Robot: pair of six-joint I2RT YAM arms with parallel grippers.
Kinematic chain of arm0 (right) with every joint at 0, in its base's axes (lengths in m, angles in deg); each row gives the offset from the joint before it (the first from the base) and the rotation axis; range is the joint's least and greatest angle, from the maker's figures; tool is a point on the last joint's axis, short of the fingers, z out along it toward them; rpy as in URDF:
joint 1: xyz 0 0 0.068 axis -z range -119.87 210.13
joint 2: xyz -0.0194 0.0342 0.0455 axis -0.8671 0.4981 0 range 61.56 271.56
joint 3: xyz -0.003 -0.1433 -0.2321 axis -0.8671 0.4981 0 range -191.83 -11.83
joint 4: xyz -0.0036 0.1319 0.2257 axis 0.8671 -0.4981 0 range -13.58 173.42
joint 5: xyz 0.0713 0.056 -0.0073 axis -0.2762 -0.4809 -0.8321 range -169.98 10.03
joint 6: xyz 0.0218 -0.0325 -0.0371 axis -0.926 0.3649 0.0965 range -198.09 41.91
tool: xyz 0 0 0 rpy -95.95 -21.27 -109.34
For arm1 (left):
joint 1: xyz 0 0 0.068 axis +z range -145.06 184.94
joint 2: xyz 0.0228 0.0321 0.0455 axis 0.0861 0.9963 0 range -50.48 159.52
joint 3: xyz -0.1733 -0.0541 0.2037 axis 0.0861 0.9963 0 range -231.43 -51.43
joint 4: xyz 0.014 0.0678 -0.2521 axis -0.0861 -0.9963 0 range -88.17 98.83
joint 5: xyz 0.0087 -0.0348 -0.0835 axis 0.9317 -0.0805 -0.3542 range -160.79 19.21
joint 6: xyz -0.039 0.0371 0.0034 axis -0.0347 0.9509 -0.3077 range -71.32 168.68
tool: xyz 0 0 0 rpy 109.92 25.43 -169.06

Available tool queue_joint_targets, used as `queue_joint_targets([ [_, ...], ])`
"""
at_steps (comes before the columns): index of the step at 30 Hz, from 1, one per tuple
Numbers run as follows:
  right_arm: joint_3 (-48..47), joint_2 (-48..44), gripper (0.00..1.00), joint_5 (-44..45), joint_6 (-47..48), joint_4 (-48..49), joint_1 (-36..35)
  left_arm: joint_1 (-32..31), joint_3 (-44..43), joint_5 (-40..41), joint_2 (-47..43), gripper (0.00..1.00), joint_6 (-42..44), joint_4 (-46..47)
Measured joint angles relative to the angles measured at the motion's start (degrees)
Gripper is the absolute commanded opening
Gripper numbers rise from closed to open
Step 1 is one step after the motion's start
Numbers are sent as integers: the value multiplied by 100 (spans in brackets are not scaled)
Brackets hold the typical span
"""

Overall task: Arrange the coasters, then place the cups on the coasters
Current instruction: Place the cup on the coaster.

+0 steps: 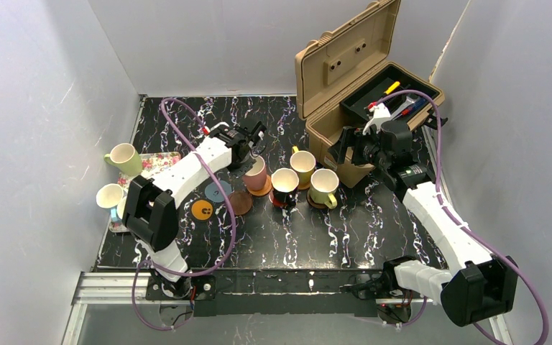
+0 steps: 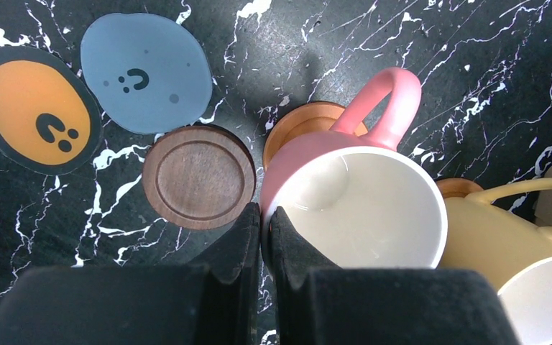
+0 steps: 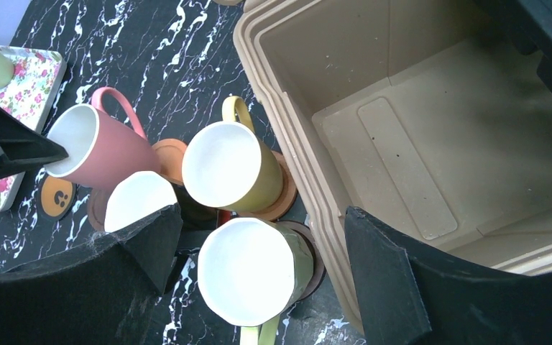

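The pink cup [image 2: 352, 208] is at the centre of the left wrist view, sitting on the orange-brown coaster [image 2: 298, 126]. The left claw [image 2: 266, 219] is shut tight with its tips right at the cup's near rim; can't tell if the wall is pinched between them. The right claw [image 3: 259, 251] is wide open and empty, hanging at the tan box's open edge, behind the lime cup [image 3: 248, 284].

The cups look like glazed ceramic: stiff, slick, chippable, probably light when empty. Best hold is a pinch across the rim wall. The handle is the other option, but it points to frame top, away from the claw.

Bare spots: dark wood coaster [image 2: 198, 176] just left of pink, grey-blue coaster [image 2: 144, 72] and orange coaster [image 2: 36, 108] upper left. The green cup [image 1: 123, 158] and pale blue cup [image 1: 109, 196] wait on the floral tray [image 1: 164, 162], far left of the top view.

In the way: the yellow cup [image 2: 503, 244] is close on the right and the black cup [image 1: 284, 185] is nearby, so the row is tight. The box wall crowds the right arm.
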Motion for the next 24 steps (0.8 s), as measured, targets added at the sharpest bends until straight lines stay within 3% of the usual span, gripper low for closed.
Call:
queue_joint_targets([
  [24,0,-46,92,2,17,-9,0,-197,-177,212,483,0,-199,-7],
])
